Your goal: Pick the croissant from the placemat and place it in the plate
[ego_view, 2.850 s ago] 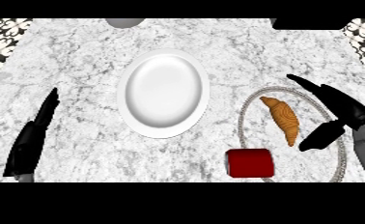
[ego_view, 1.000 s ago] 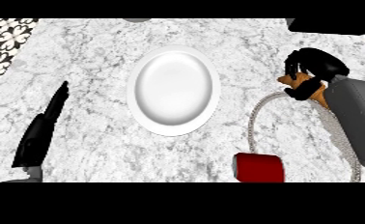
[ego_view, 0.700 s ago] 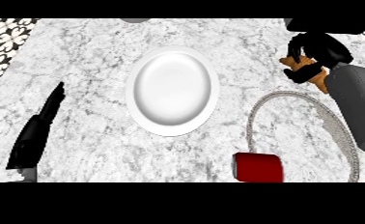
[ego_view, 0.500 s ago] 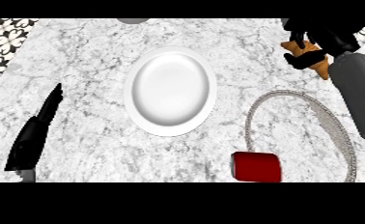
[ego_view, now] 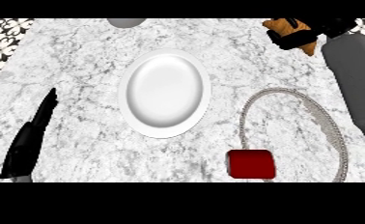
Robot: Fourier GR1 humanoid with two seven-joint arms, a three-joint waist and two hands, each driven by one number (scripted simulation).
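At the top right, my right hand is shut on the golden-brown croissant, which it holds up off the counter, well away from the placemat. Black fingers cover most of the pastry. The white oval plate lies bare at the counter's middle, to the lower left of the held croissant. The grey round placemat with a beaded rim sits at the right with nothing but marble-like fabric showing. My left hand rests open at the lower left edge, fingers straight.
A red can lies on its side on the placemat's lower left rim. A grey round object peeks in at the top edge above the plate. A patterned strip borders the marble counter at the upper left.
My right hand closed on the croissant on the placemat, then lifted it up and away toward the top right. The view shifted slightly. The left hand stayed put.
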